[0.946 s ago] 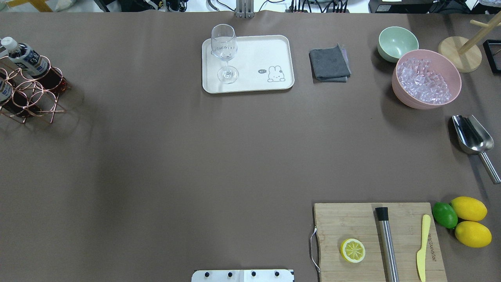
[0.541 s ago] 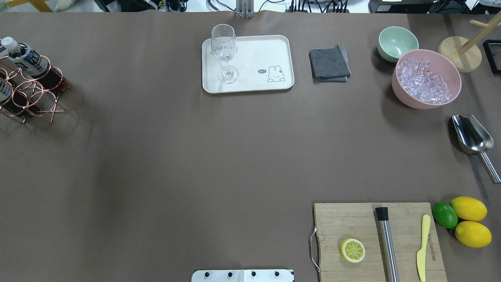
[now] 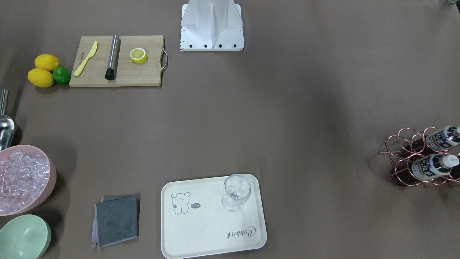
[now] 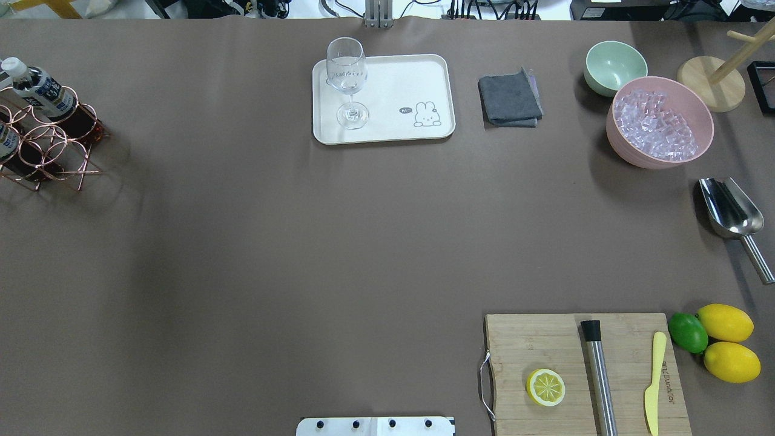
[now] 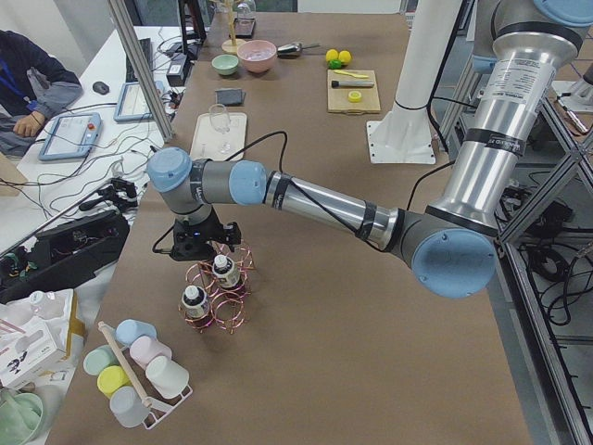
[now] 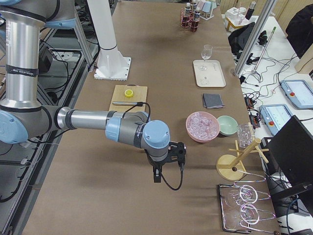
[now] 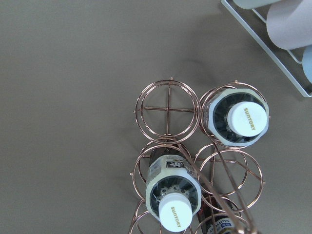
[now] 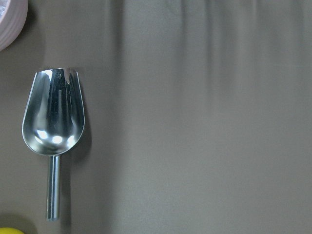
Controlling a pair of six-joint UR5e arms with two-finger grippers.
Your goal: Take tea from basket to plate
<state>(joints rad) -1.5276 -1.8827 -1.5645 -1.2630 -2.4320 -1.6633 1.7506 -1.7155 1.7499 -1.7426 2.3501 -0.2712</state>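
The rose-gold wire basket (image 4: 51, 151) stands at the table's left end and holds tea bottles (image 4: 37, 85) with white caps. From the left wrist view I look straight down on it: one tea bottle (image 7: 241, 119) upright in a ring, another (image 7: 173, 195) nearer, and several rings (image 7: 168, 109) empty. The left gripper (image 5: 204, 250) hovers just above the basket (image 5: 218, 297); I cannot tell whether it is open or shut. The cream plate (image 4: 399, 79) lies at the far middle. The right gripper (image 6: 157, 175) hangs over the scoop (image 8: 53, 112); its state cannot be told.
A wine glass (image 4: 347, 79) stands on the plate's left part. A grey cloth (image 4: 508, 100), mint bowl (image 4: 614, 63) and pink bowl of ice (image 4: 660, 124) sit to the right. Cutting board (image 4: 563, 345) with lemon half, lemons and lime lie near right. A cup rack (image 5: 139, 366) stands beside the basket.
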